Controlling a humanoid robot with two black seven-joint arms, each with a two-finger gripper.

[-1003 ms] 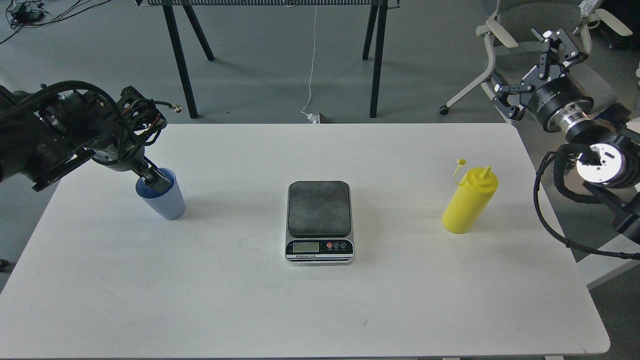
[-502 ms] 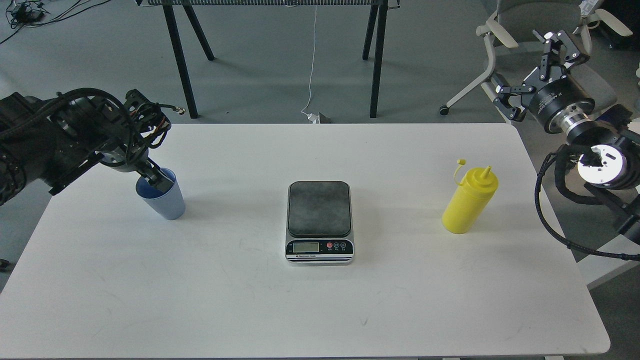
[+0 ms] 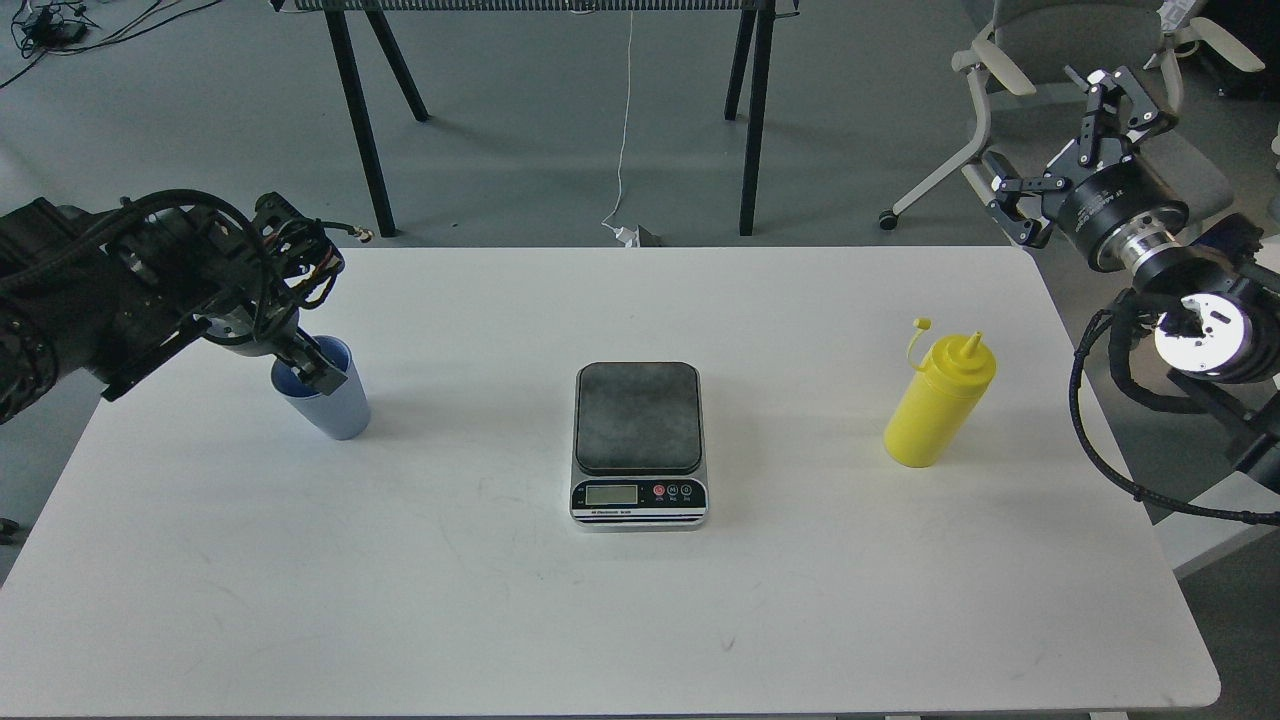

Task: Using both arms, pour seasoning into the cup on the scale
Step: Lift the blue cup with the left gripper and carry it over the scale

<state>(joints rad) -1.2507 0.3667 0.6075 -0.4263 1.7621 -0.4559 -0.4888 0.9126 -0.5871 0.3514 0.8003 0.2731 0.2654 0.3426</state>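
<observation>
left tool point(image 3: 318, 368) in cup point(image 3: 335, 410), grip unclear | right tool point(image 3: 1075, 140) spread apart

So the scale point(image 3: 639, 445) sits dead center on the white table point(image 3: 600, 620), display facing me at 6 o'clock. Blue cup point(image 3: 324, 391) is way over at 9 o'clock, and the left gripper point(image 3: 312, 366) is dipped into its mouth, one finger looks inside the rim, can't tell if it's clamped. Yellow bottle point(image 3: 938, 403) stands upright at 3 o'clock, cap off and dangling. Right gripper point(image 3: 1075, 145) hangs up at 2 o'clock, off the table, fingers spread wide.
</observation>
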